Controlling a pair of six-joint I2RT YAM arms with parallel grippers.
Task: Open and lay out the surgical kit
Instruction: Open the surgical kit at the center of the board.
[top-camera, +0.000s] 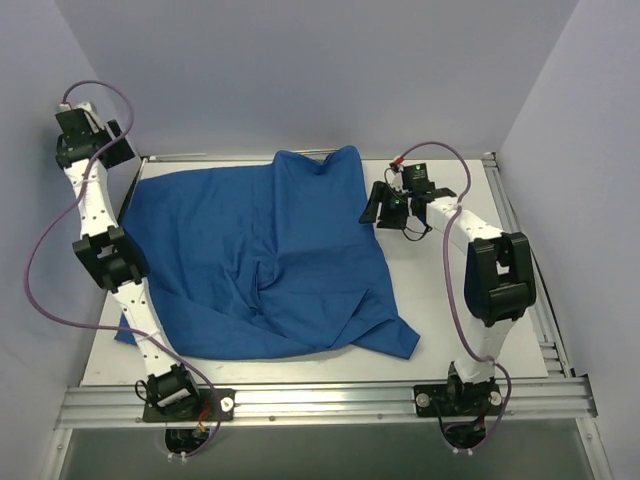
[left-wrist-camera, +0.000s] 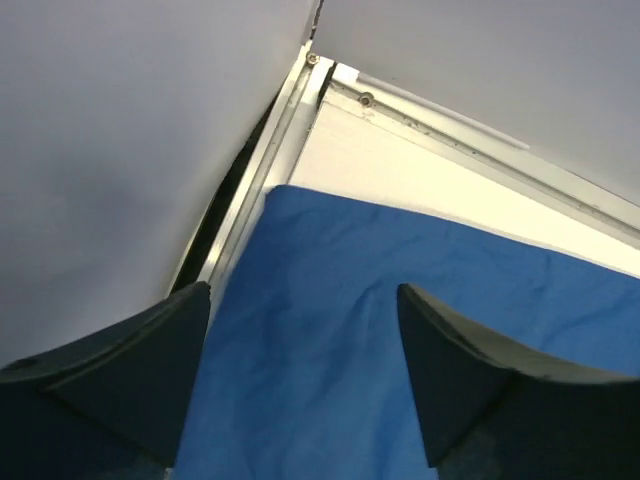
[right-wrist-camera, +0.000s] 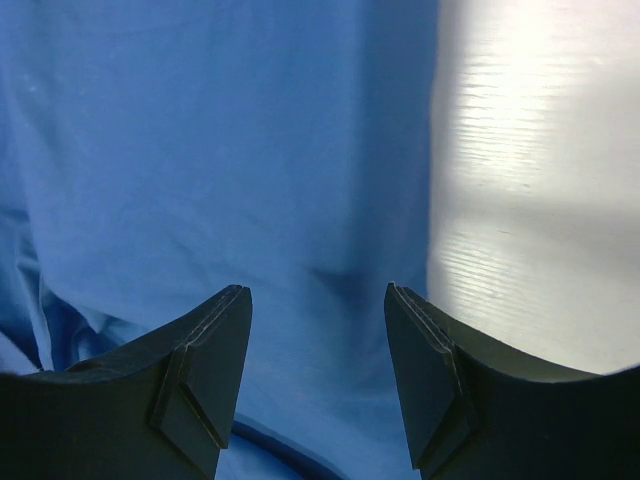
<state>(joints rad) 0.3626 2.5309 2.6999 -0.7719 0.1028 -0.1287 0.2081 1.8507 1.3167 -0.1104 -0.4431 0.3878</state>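
Observation:
The surgical kit shows only as its royal-blue cloth wrap (top-camera: 250, 250), spread and rumpled over most of the white table (top-camera: 420, 285); whatever lies under it is hidden. My left gripper (top-camera: 118, 148) hangs at the far left corner. In the left wrist view the left gripper (left-wrist-camera: 305, 290) is open above the cloth's corner (left-wrist-camera: 300, 400), with nothing between its fingers. My right gripper (top-camera: 382, 207) sits at the cloth's far right edge. The right wrist view shows that gripper (right-wrist-camera: 316, 290) open over the cloth (right-wrist-camera: 200, 150), holding nothing, with bare table (right-wrist-camera: 540, 200) to its right.
Aluminium rails frame the table at the front (top-camera: 320, 405) and right (top-camera: 520, 250). Pale walls close in on the back and both sides. The far left corner rail (left-wrist-camera: 290, 110) lies just beyond the cloth. A fold of cloth trails toward the near right (top-camera: 395, 340).

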